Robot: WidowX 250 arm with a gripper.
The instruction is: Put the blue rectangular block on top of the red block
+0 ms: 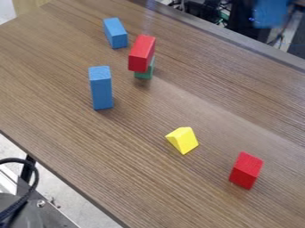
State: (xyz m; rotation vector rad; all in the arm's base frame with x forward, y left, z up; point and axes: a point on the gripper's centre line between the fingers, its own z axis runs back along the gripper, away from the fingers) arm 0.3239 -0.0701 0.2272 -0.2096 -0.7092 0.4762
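Observation:
A blue rectangular block (pixel 102 91) stands upright on the wooden table, left of centre. Farther back, a second blue block (pixel 115 33) lies flat. To the right of these two, a long red block (pixel 142 53) rests on top of a green block (pixel 143 75), which it mostly hides from above. Another red block (pixel 246 170) sits by itself on the table at the lower right. Neither red block has anything on top.
A yellow wedge-like block (pixel 183 140) lies between the upright blue block and the lone red one. The table (pixel 65 151) has its near edge running diagonally at lower left, beside a black cable (pixel 33 178) and metal parts. Dark equipment stands beyond the far edge.

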